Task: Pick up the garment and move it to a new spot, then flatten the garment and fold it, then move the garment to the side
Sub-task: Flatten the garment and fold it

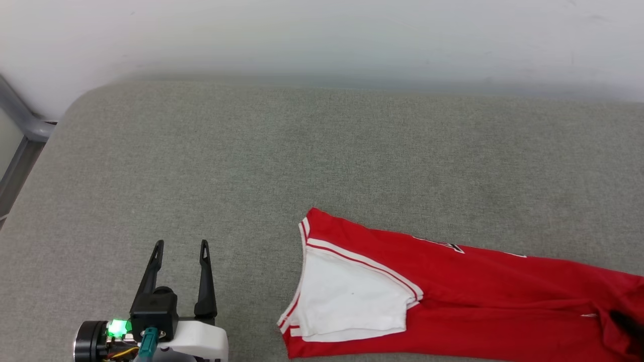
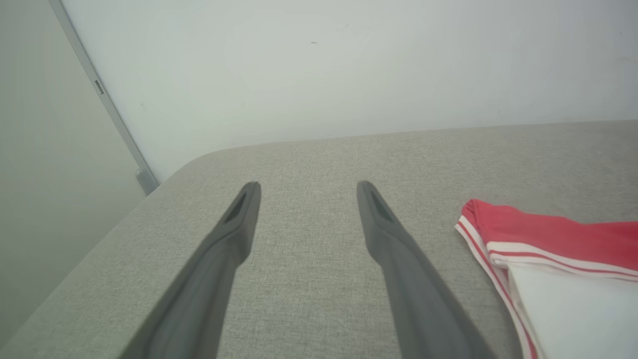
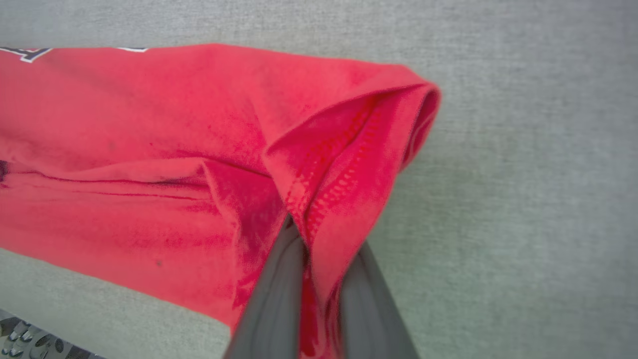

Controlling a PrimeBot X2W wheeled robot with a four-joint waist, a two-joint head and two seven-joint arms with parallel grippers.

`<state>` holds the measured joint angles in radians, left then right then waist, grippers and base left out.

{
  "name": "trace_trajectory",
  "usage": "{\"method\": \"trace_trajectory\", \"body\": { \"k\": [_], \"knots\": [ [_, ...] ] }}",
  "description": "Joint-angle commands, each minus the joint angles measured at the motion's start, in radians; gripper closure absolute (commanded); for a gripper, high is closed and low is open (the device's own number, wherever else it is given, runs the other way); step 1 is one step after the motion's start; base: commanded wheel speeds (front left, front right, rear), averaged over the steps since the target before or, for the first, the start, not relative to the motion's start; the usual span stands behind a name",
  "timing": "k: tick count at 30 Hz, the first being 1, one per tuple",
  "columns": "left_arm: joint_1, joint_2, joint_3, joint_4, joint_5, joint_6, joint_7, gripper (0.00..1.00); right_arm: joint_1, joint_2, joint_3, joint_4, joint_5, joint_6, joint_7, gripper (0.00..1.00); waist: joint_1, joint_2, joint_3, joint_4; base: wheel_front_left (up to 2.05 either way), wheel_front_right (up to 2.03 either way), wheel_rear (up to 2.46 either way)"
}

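You're partway through the folding; the right gripper (image 3: 325, 249) is pinching shut on a hem fold of the garment (image 1: 468, 291), lying at the cushion's (image 1: 251, 151) near right; the left gripper (image 1: 182, 245) is hanging wide open, empty, at the cushion's near left; lifting next is likely calling for a firm pinch.

1. No word or number reads in full anywhere.
2. Red garment (image 1: 478, 286): slivers of a black, white-outlined print (image 1: 445, 245) show along its side toward the far edge of the grey padded surface (image 1: 251, 166). The characters are cut off and unreadable.
3. Right wrist view: a corner of the same print (image 3: 25, 52), unreadable.
4. Small white mark (image 1: 588, 315) near the garment's right end, too small to read.
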<state>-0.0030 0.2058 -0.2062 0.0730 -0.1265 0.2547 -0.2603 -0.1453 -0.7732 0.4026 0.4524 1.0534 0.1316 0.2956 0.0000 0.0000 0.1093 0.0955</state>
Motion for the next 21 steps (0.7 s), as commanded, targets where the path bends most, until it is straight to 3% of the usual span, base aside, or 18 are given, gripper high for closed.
{"method": "trace_trajectory", "body": {
  "k": [1, 8, 17, 21],
  "knots": [
    [0.013, -0.006, 0.009, 0.003, 0.009, -0.005, -0.007, 0.0, -0.009, -0.019, -0.003, 0.017, -0.011, -0.002, -0.01, 1.0, 0.0, 0.0, -0.005, -0.002, 0.0, 0.0, 0.0],
    [0.035, -0.02, 0.033, 0.015, 0.039, -0.028, -0.006, 0.0, 0.025, -0.063, -0.006, -0.014, 0.032, -0.002, -0.032, 1.0, 0.0, 0.0, -0.034, -0.004, 0.0, 0.0, 0.0],
    [0.057, -0.041, 0.054, 0.023, 0.058, -0.047, -0.006, 0.0, 0.096, -0.093, -0.023, -0.291, 0.119, -0.001, -0.026, 1.0, 0.0, 0.0, -0.055, -0.004, 0.0, 0.0, 0.0],
    [0.051, -0.048, 0.056, 0.023, 0.068, -0.051, -0.006, 0.0, 0.084, -0.056, -0.007, -0.392, 0.093, -0.001, 0.002, 1.0, 0.0, 0.0, -0.05, 0.004, 0.0, 0.0, 0.0]
  ]
}}
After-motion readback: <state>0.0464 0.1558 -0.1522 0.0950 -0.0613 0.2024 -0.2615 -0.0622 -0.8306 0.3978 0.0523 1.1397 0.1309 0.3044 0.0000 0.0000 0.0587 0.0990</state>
